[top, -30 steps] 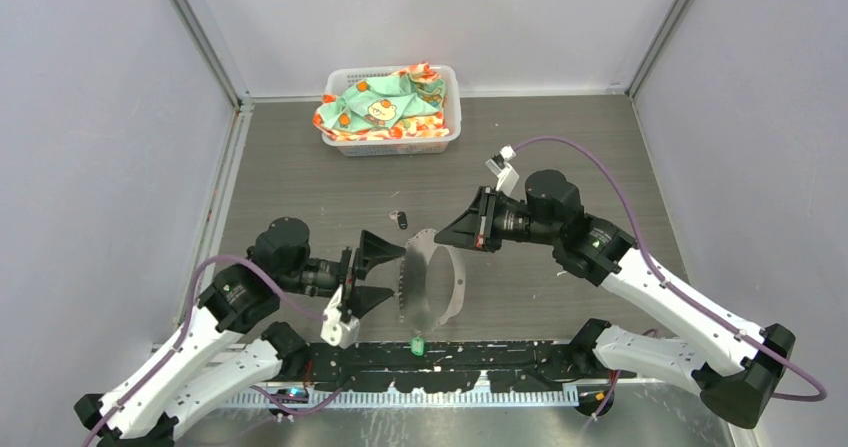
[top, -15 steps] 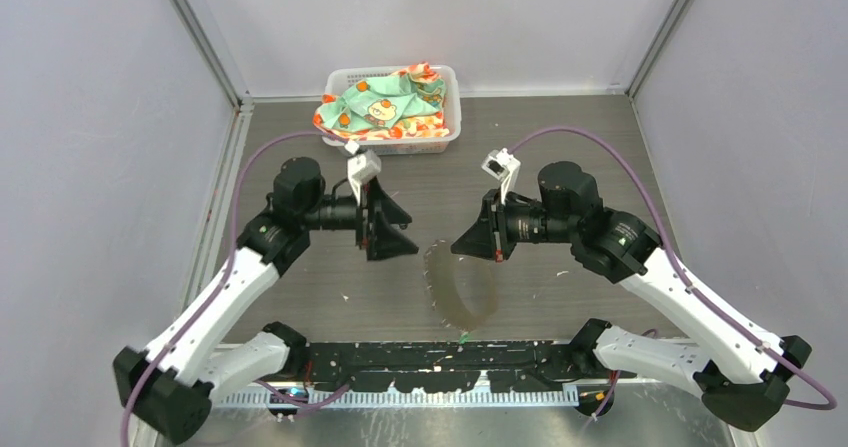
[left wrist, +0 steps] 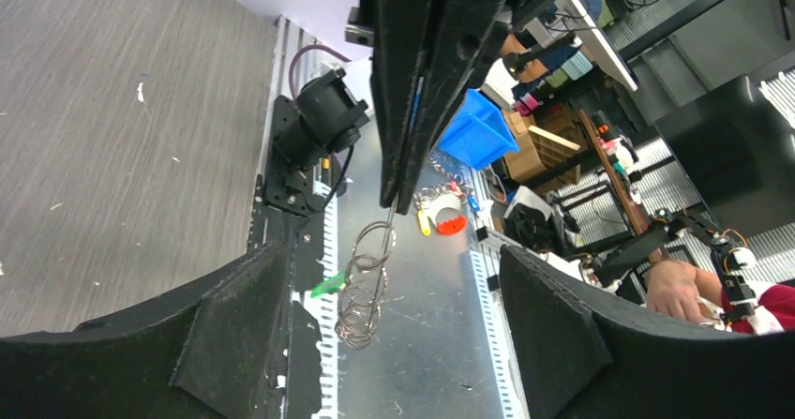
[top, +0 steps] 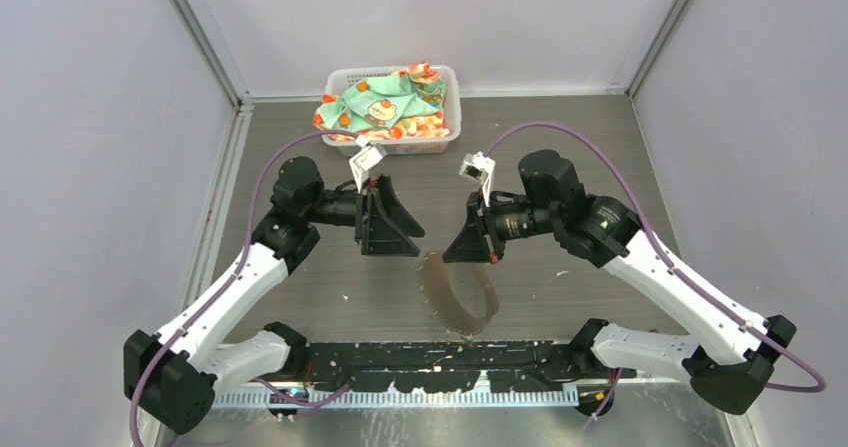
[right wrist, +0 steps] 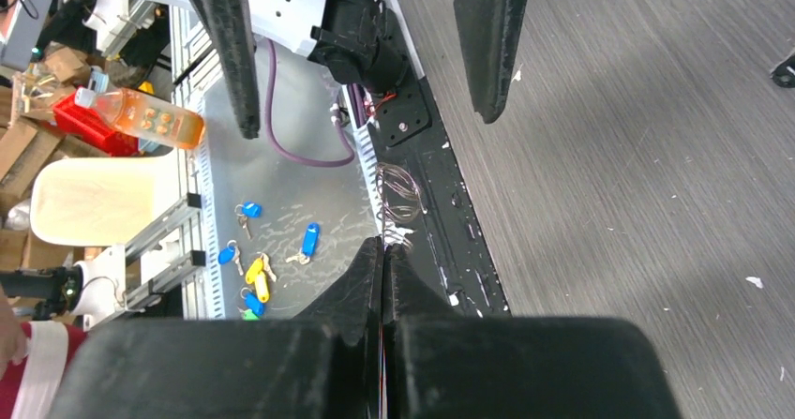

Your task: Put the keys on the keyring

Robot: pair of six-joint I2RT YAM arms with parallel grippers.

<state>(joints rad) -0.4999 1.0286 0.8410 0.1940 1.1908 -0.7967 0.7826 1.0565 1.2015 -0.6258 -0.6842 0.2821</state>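
The worktop point(top: 560, 137) is grey wood-grain board, scattered with small white specks and boxed in by pale lilac walls point(top: 100, 117) with metal posts in the far corners. A black rail point(top: 450, 357) runs along its near edge, with a strip of bare metal beyond it. At the middle of the far edge sits a white basket point(top: 455, 79) filled with a crumpled printed cloth point(top: 385, 102).

The right tool point(top: 446, 257) is pinched tight on the top of the keyring point(left wrist: 366, 283), which hangs as a loose loop above the near-middle of the worktop, just inside the near edge. A green key point(left wrist: 328, 285) shows against the ring's lower coils; whether it is threaded on I cannot tell. The left tool point(top: 402, 229) stands wide, gripping nothing, just left of the ring and facing the right tool.

Past the near edge the wrist views show a cluttered room: a blue bin point(left wrist: 478, 128), an orange bottle point(right wrist: 145, 114) and coloured key tags point(right wrist: 253, 278).
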